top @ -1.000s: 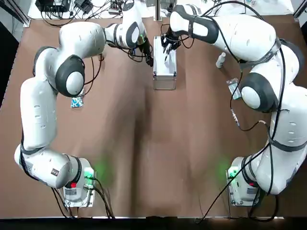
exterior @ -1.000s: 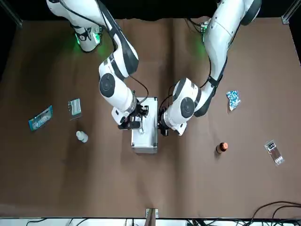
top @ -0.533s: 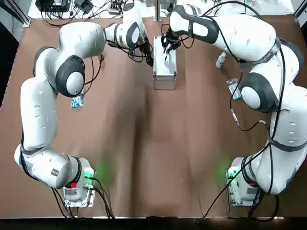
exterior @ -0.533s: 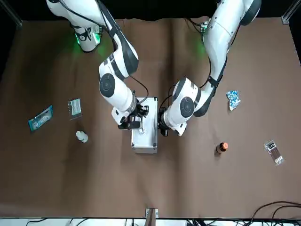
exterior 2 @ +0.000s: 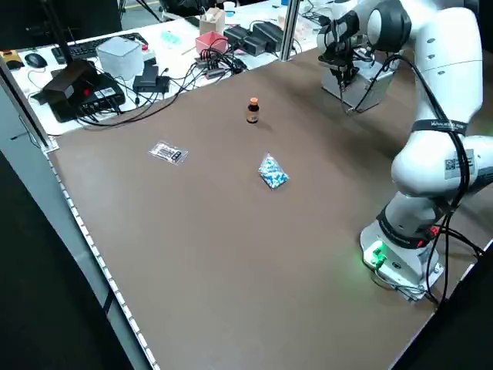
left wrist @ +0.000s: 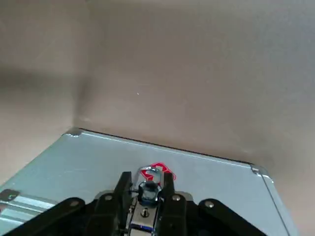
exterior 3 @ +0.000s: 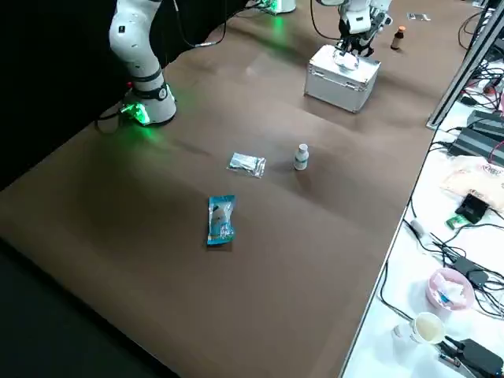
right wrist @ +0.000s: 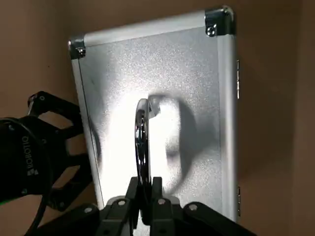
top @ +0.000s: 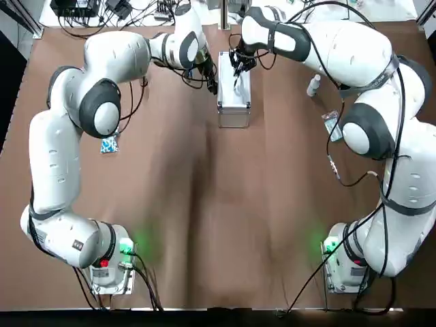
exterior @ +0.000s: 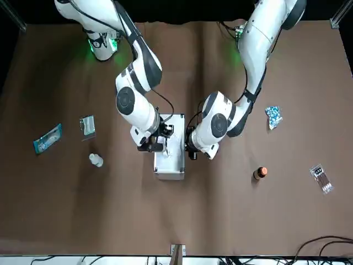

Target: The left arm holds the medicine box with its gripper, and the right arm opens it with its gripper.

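Observation:
The medicine box (top: 233, 97) is a silver metal case lying at the far middle of the table, also seen in the front view (exterior: 170, 157). My left gripper (top: 212, 80) presses against its side; in the left wrist view that gripper (left wrist: 146, 183) is shut on the latch (left wrist: 148, 190) below a red mark. My right gripper (top: 237, 67) hangs over the lid. The right wrist view shows this gripper (right wrist: 142, 185) shut on the chrome handle (right wrist: 141, 142), which stands up from the lid. The lid looks shut.
A white bottle (top: 313, 84) and a clear sachet (top: 332, 124) lie on the right, with a blue packet (exterior: 47, 138) beyond. On the left are a blue pill pack (top: 109, 144), a brown bottle (exterior: 260, 173) and a small packet (exterior: 321, 178).
The right gripper has shifted very slightly at the handle. The box and the left gripper stay where they were.

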